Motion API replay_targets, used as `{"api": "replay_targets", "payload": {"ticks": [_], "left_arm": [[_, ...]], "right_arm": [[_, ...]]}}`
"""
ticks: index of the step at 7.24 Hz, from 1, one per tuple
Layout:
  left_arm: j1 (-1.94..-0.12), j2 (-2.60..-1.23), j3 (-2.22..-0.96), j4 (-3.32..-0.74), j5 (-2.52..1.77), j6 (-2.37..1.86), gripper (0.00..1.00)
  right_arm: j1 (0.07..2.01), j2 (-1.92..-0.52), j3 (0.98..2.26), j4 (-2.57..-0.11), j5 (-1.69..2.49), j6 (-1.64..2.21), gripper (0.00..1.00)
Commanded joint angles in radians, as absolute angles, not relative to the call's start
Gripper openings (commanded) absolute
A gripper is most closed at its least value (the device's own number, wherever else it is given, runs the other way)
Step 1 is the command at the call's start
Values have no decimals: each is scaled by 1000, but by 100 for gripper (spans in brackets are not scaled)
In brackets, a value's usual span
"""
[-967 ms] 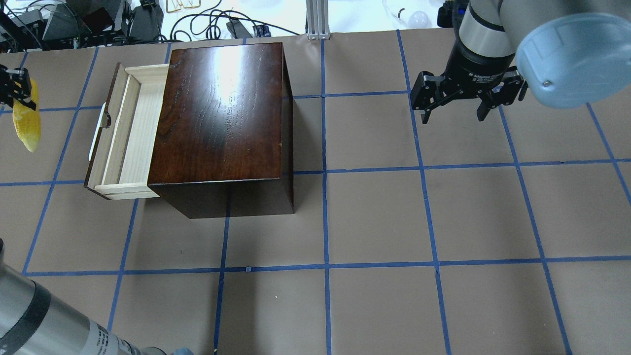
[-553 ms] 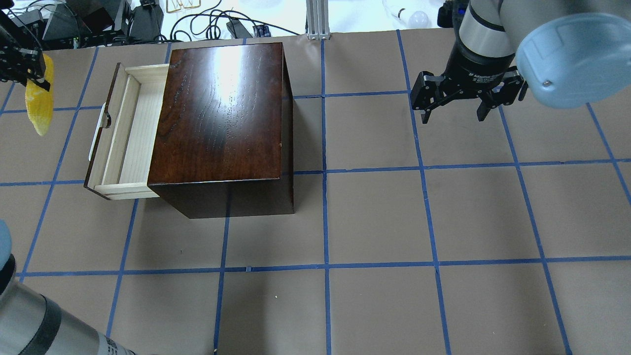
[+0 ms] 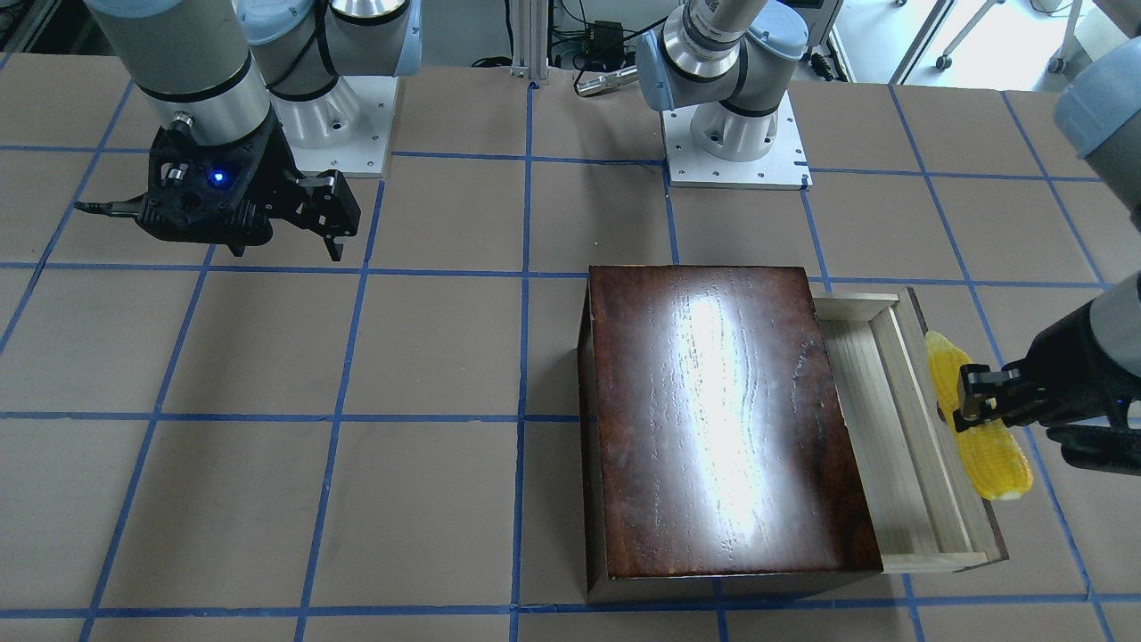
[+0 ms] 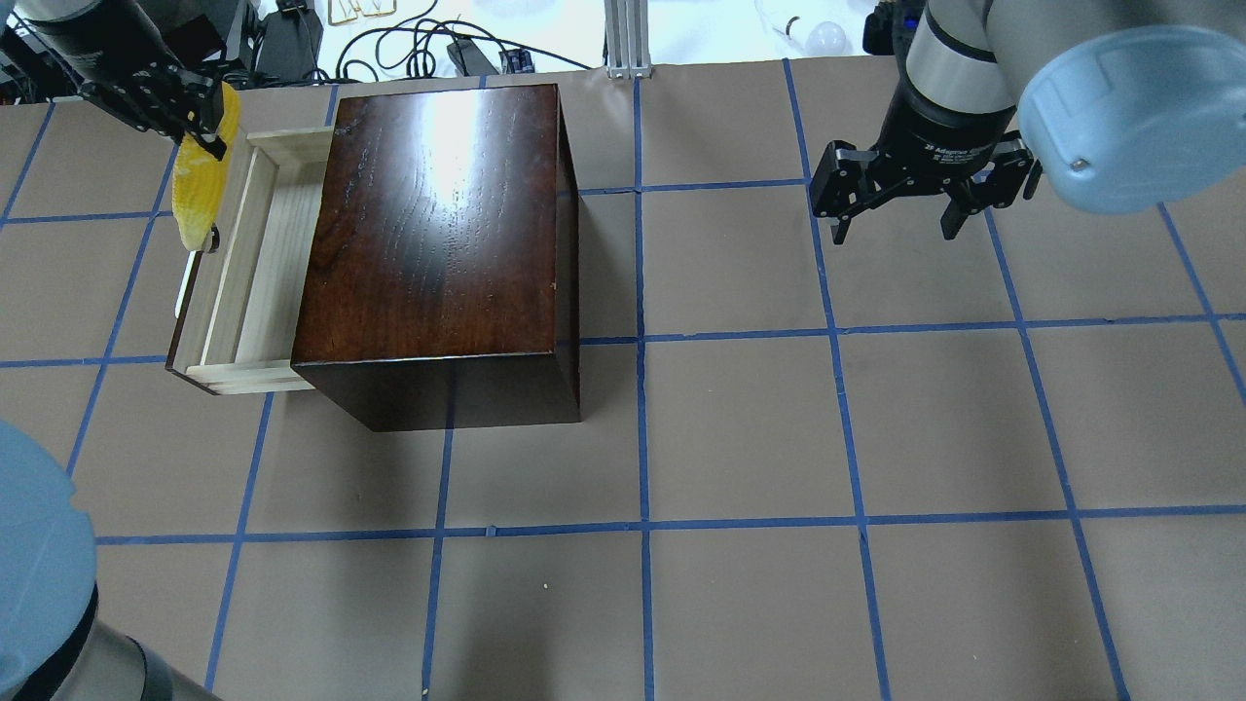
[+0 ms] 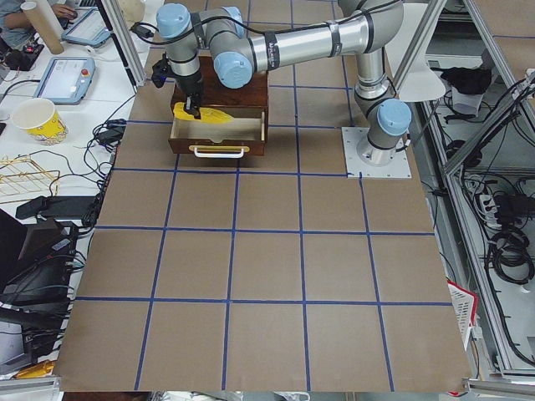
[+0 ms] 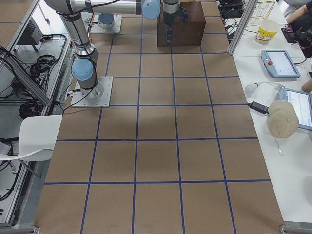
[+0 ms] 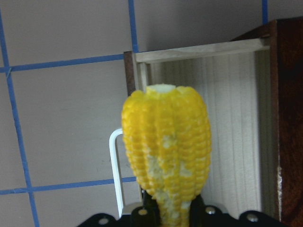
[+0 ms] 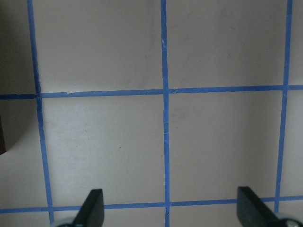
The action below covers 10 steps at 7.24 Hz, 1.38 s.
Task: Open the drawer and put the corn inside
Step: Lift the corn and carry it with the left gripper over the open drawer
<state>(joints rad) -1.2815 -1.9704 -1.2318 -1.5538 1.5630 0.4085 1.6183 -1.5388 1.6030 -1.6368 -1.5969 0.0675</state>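
The dark-brown box stands at the table's back left with its drawer pulled out to the left. The pale tray is empty and its white handle shows. My left gripper is shut on the yellow corn and holds it in the air over the drawer's front panel. In the left wrist view the corn hangs over the front panel and the handle. From the front, the corn lies along the drawer's outer edge. My right gripper is open and empty, far right.
Cables and equipment lie beyond the table's far edge, and an aluminium post stands behind the box. The two arm bases are on the robot's side. The right wrist view shows only taped table under the open fingers.
My left gripper has carried the corn from the table's left edge rightward and farther back, to above the drawer's front. The right arm has not moved.
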Motion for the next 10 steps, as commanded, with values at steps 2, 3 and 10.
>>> {"api": "replay_targets", "payload": {"ticks": [2,3,10], "left_arm": [[-1285,-1985,-1310,-1551,1559,411,8],[-1285,-2000,-1315,-1551,1557,410,8],[-1287,-2045,-1336,-1545,1555,414,66]], "right_arm": [[1618,-1539,1603,-1637,-1598,67,100],[1618,-1540,1603,-1637,-1598,67,100],[1618,-1540,1603,-1638,-1598,67,100]]}}
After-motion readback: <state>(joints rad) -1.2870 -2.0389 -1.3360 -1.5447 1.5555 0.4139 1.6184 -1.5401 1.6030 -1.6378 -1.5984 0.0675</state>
